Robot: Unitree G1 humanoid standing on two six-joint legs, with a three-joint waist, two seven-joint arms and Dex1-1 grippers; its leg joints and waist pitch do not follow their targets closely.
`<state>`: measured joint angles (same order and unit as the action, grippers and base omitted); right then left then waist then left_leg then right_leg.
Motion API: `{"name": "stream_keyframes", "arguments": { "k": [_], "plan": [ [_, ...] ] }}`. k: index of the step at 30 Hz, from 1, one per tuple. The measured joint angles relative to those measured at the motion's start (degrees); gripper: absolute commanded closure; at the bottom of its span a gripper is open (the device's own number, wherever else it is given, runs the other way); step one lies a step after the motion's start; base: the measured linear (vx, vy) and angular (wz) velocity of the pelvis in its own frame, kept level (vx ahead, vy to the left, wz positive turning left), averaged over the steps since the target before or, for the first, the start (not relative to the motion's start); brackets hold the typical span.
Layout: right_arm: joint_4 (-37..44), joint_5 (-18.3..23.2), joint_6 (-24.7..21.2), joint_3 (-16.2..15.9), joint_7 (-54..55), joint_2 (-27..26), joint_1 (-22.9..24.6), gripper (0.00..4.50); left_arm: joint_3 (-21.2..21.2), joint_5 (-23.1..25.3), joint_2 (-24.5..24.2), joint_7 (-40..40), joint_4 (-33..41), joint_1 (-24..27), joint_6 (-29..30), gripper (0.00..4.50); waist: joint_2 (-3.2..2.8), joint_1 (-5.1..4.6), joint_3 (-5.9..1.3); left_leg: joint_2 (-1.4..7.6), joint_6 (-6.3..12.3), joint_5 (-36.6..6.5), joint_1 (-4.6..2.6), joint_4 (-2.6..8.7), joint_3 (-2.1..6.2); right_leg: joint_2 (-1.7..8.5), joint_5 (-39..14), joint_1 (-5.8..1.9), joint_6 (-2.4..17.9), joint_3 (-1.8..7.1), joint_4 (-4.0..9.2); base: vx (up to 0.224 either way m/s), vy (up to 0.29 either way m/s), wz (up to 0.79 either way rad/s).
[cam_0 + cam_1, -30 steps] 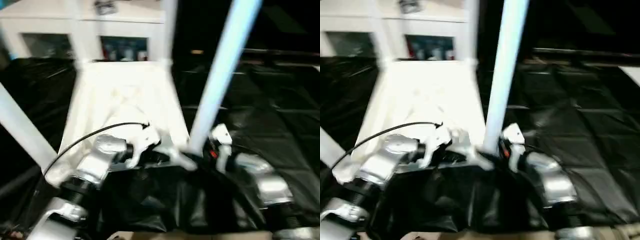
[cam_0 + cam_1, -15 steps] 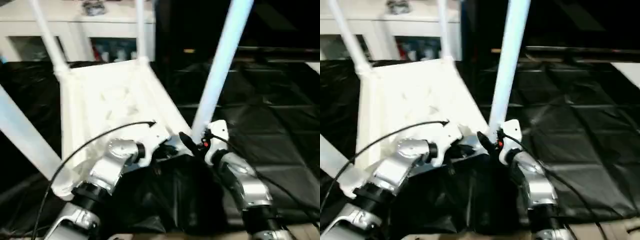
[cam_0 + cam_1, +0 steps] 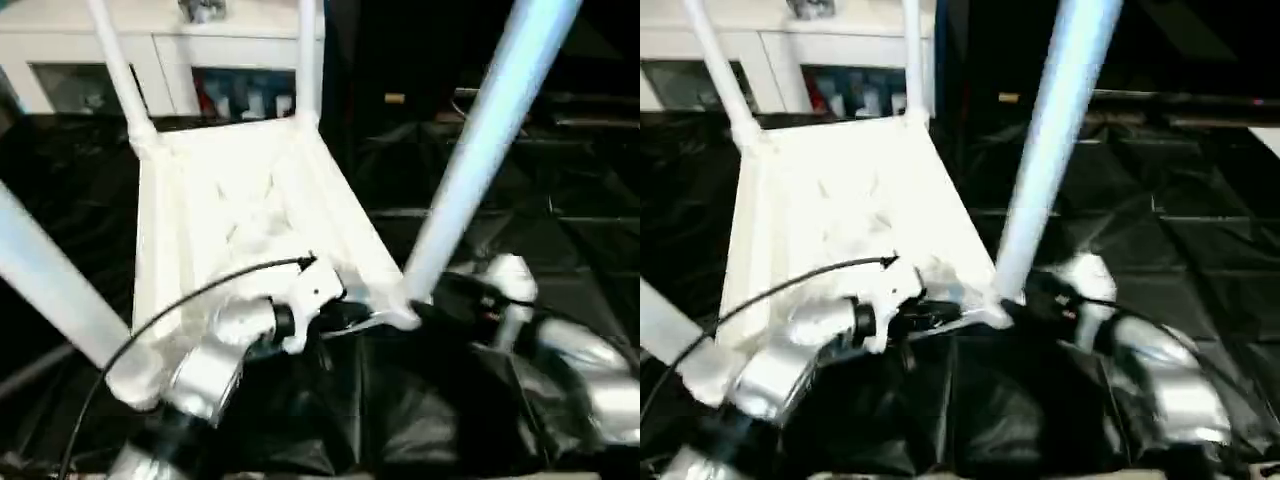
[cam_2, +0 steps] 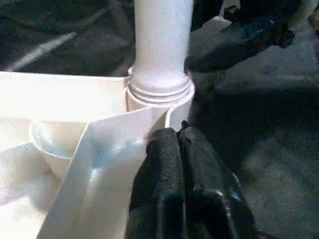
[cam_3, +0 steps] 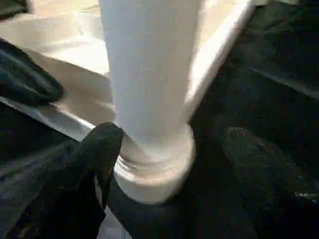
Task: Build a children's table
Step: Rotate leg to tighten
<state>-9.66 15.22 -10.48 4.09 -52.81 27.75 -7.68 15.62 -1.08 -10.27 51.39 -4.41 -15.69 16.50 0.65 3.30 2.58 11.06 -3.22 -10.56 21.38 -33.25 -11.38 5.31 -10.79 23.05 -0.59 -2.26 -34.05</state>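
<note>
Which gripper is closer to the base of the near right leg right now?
Right. The right gripper stands open around the near right leg at its base. The left gripper is shut beside it, at the tabletop rim.

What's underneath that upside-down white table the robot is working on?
The tabletop lies ribbed side up on crinkled black sheeting, which spreads out around it. Four legs stick up from its corners. Whatever lies beneath the sheeting is covered, and so is the table's top face.

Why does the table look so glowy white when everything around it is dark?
Left eye view: light glares off the white tabletop, washing out its ribs; the black sheet shows shiny creases. Left wrist view: the leg glows, the shut left claw looks dark.
</note>
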Motion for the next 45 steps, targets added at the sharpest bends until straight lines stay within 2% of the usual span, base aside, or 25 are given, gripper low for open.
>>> {"name": "stream_keyframes", "arguments": {
  "k": [2, 4, 6, 8, 13, 14, 18, 23, 25, 26, 28, 29, 32, 35, 40, 45],
  "plan": [
    [3.0, 2.0, -1.9, 1.3, -2.1, 2.6, 2.4, 0.80, -1.1, -1.7, -1.6, 0.3, 5.6, 3.8, 2.1, 3.97, 0.22, -0.01, -0.04, 0.04, -0.01, 0.0, -0.06, 0.06, 0.01, -0.03, 0.0, -0.03, -0.1, -0.03, -0.01, 0.000, 0.000, 0.00],
    [4.9, 3.1, -3.2, 1.3, -3.9, 3.0, 3.9, 0.80, -1.8, -2.0, -2.8, 0.3, 8.6, 5.9, 3.6, 3.73, 0.51, -0.16, -0.01, 0.14, -0.02, 0.0, -0.08, 0.09, 0.04, -0.12, -0.1, -0.01, -0.1, -0.07, -0.04, 0.000, 0.000, 0.00],
    [7.1, 3.4, -4.0, -0.3, -5.9, 3.1, 5.9, 0.80, -2.4, -2.9, -3.6, 0.2, 13.2, 8.8, 5.5, 3.66, 0.78, -0.24, -0.01, 0.19, -0.02, 0.0, -0.10, 0.09, 0.04, -0.13, -0.1, -0.03, -0.1, -0.11, -0.05, 0.000, 0.000, 0.00],
    [7.3, 3.5, -4.4, -1.9, -6.7, 3.0, 6.5, 0.80, -2.3, -3.9, -4.5, 0.1, 17.0, 11.2, 6.9, 3.41, 1.01, -0.20, 0.09, 0.17, -0.03, 0.0, -0.08, 0.06, 0.01, -0.11, -0.2, -0.02, -0.3, -0.06, -0.03, 0.000, 0.000, 0.00],
    [8.0, 4.6, -5.5, -2.7, -7.1, 2.7, 6.5, 0.80, -2.1, -4.6, -6.7, -0.5, 21.5, 14.2, 10.2, 3.19, 1.47, -0.04, 0.19, 0.14, -0.03, 0.0, -0.08, 0.01, -0.01, -0.10, -0.2, -0.04, -0.4, -0.01, -0.04, 0.000, 0.000, 0.00],
    [8.7, 4.9, -5.8, -3.0, -7.1, 2.7, 6.5, 0.80, -2.0, -5.0, -7.2, -0.4, 22.4, 15.0, 10.9, 2.96, 1.61, 0.03, 0.21, 0.15, -0.03, 0.0, -0.09, 0.01, 0.00, -0.10, -0.2, -0.05, -0.4, -0.02, -0.05, 0.000, 0.000, 0.00],
    [9.3, 4.9, -6.3, -4.1, -6.9, 1.7, 5.4, 0.80, -1.2, -4.3, -7.8, -0.8, 23.2, 15.2, 12.0, 2.70, 1.89, 0.06, 0.25, 0.14, -0.04, 0.0, -0.10, -0.01, 0.00, -0.10, -0.2, -0.09, -0.4, -0.01, -0.05, 0.000, 0.000, 0.00],
    [9.0, 4.8, -6.4, -4.6, -5.3, 0.4, 4.4, 0.80, -0.6, -2.1, -7.2, -3.6, 20.8, 11.2, 12.3, 2.19, 1.90, 0.18, 0.25, 0.14, -0.04, 0.0, -0.08, -0.15, 0.01, -0.10, -0.1, -0.14, -0.3, 0.00, -0.08, 0.000, 0.000, 0.00],
    [9.0, 4.9, -6.5, -4.6, -5.3, 0.8, 4.3, 0.80, 0.0, -2.1, -6.8, -3.8, 19.3, 8.6, 12.6, 2.19, 1.87, 0.23, 0.23, 0.15, -0.04, 0.0, -0.06, -0.25, 0.03, -0.10, 0.0, -0.17, -0.3, 0.00, -0.10, 0.000, 0.000, 0.00],
    [9.1, 4.9, -6.5, -4.5, -5.3, 1.0, 4.5, 0.80, 0.4, -2.1, -6.2, -3.8, 18.6, 7.0, 12.5, 1.98, 1.78, 0.21, 0.23, 0.15, -0.04, 0.0, -0.07, -0.32, 0.04, -0.10, 0.0, -0.20, -0.3, 0.00, -0.10, 0.000, 0.000, 0.00],
    [9.1, 4.9, -6.8, -4.4, -5.2, 2.0, 4.7, 0.80, 1.2, -2.0, -4.7, -4.2, 15.6, 3.7, 12.4, 1.93, 1.66, 0.20, 0.21, 0.14, -0.03, 0.0, -0.02, -0.40, -0.02, -0.07, 0.2, -0.24, -0.1, 0.07, -0.09, 0.000, 0.000, 0.00],
    [9.1, 4.9, -6.8, -4.3, -5.1, 2.4, 4.9, 0.80, 1.9, -1.7, -3.9, -4.4, 13.6, 1.7, 12.3, 1.70, 1.62, 0.15, 0.18, 0.13, -0.03, 0.0, -0.02, -0.45, -0.01, -0.07, 0.2, -0.24, -0.1, 0.07, -0.10, 0.000, 0.000, 0.00],
    [8.6, 3.5, -6.9, -3.0, -2.8, 3.3, 4.8, 0.80, 3.1, -0.2, -0.9, -5.8, 5.6, -4.2, 11.4, 1.70, 1.38, 0.00, 0.12, 0.12, -0.02, 0.0, 0.04, -0.51, 0.00, -0.06, 0.3, -0.21, -0.1, 0.08, -0.09, 0.000, 0.000, 0.00],
    [6.2, 1.5, -6.7, -1.9, 0.8, 3.5, 3.9, 0.80, 4.3, 0.3, 0.2, -5.9, 0.1, -7.1, 10.7, 1.70, 1.13, -0.47, -0.04, 0.12, -0.02, 0.0, -0.01, -0.52, 0.04, -0.07, 0.3, -0.20, -0.2, 0.05, -0.12, 0.000, 0.000, 0.00],
    [1.9, -0.7, -6.5, -1.2, 5.9, 3.5, 1.0, 0.80, 6.2, 0.9, 0.7, -5.1, -7.1, -10.3, 10.4, 1.70, 0.83, -1.11, -0.13, 0.14, -0.01, 0.0, 0.07, -0.54, 0.08, -0.08, 0.4, -0.11, -0.2, 0.00, -0.15, 0.000, 0.000, 0.00],
    [-0.1, -2.0, -5.4, -1.1, 8.1, 3.1, -0.9, 0.80, 6.8, 2.4, 0.6, -4.8, -12.8, -13.7, 9.5, 1.70, 0.66, -1.04, -0.20, 0.14, 0.07, 0.1, 0.10, -0.64, 0.08, -0.07, 0.4, -0.15, -0.1, -0.01, -0.15, 0.000, 0.000, 0.00]
  ]
}}
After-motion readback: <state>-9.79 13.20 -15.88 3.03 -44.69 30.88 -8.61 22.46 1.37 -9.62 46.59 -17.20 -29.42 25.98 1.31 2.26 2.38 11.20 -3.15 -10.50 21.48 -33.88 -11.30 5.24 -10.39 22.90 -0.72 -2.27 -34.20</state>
